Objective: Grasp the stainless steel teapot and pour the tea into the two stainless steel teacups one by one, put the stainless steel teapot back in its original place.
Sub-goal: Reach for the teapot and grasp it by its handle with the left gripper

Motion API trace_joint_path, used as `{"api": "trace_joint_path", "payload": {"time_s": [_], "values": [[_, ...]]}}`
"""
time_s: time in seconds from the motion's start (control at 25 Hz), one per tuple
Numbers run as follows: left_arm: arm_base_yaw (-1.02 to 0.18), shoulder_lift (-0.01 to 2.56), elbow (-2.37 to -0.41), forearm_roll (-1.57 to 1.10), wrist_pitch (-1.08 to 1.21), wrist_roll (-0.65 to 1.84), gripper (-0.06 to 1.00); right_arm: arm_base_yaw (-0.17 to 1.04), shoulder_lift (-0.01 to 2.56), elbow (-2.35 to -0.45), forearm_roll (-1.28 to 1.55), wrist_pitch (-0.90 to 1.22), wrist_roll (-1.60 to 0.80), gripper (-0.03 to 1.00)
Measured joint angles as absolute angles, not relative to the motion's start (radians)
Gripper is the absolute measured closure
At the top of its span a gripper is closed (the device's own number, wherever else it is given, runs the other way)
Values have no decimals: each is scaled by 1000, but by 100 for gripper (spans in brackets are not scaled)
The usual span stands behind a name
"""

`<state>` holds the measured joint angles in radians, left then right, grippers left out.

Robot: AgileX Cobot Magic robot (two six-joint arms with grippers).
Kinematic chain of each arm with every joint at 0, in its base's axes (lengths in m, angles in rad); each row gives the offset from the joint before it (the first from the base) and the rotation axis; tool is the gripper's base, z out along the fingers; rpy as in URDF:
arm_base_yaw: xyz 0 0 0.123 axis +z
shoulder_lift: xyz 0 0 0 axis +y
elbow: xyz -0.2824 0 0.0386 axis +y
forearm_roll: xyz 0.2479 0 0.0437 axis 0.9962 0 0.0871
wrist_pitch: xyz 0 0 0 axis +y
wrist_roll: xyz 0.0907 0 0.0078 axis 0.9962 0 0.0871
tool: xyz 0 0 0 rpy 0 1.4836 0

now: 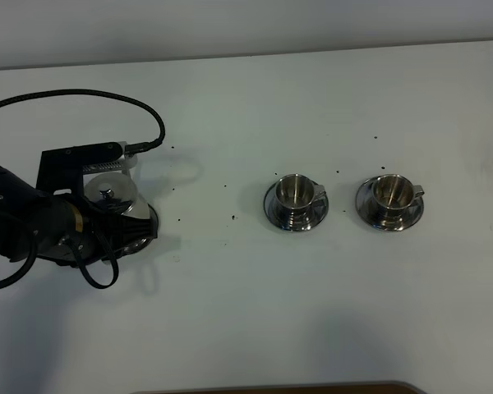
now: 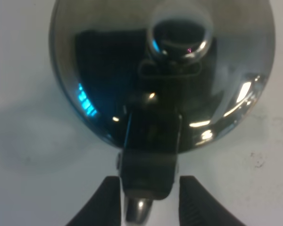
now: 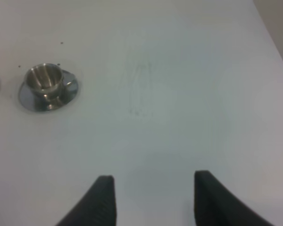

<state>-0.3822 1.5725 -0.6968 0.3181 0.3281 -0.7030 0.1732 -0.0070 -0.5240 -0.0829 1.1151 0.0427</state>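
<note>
The stainless steel teapot (image 1: 111, 195) stands at the table's left, its knobbed lid showing under my left arm (image 1: 33, 222). A shiny rim (image 1: 150, 220) beneath it may be its original place, the coaster. In the left wrist view the teapot (image 2: 108, 61) fills the frame, and my left gripper (image 2: 149, 181) is shut on its loop handle (image 2: 148, 165), fingers pressed to both sides. The two stainless steel teacups (image 1: 297, 191) (image 1: 392, 193) sit upright on saucers, centre and right. My right gripper (image 3: 154, 181) is open over bare table, with one teacup (image 3: 45, 79) far ahead.
Dark specks (image 1: 232, 217) are scattered on the white table between the teapot and the cups. A black cable (image 1: 107, 97) loops behind the left arm. A brown edge (image 1: 271, 387) shows at the table's front.
</note>
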Motion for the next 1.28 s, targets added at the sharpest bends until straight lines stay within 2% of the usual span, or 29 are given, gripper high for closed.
{"api": "trace_joint_path", "payload": {"time_s": [1.28], "values": [[-381,1573,-697,232,390,-728,58,173,-7,-524,-83,1115,43,58]]}}
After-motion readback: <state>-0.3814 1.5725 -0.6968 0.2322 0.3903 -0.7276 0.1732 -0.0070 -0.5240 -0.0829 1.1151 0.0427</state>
